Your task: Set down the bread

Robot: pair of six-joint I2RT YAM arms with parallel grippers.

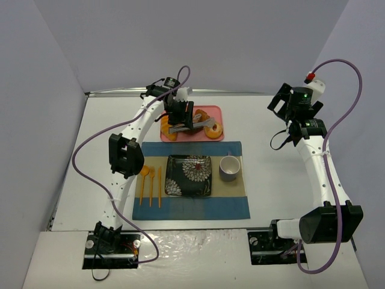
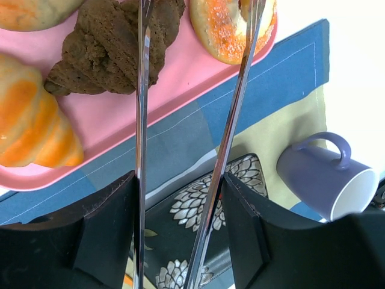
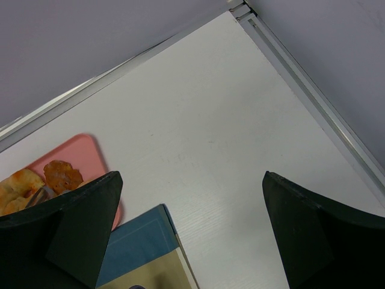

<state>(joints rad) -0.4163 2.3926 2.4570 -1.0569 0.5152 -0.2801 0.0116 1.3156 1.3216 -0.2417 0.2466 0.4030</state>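
The bread, a ring-shaped bun (image 1: 215,128) with a golden-orange crust, lies at the right end of the pink tray (image 1: 207,111). It also shows at the top of the left wrist view (image 2: 225,27). My left gripper (image 1: 178,114) (image 2: 180,198) is shut on metal tongs (image 2: 142,120). The tongs reach out over the tray with their arms spread. The right arm lies across the bun, and the left arm lies over a dark brown pastry (image 2: 114,42). My right gripper (image 1: 287,129) (image 3: 192,205) is open and empty above the bare table at the far right.
A golden croissant (image 2: 30,126) fills the tray's left end. A dark floral square plate (image 1: 189,175) and a lilac cup (image 1: 229,167) sit on the blue-and-tan placemat (image 1: 191,208). Orange cutlery (image 1: 150,183) lies left of the plate. Walls enclose the table.
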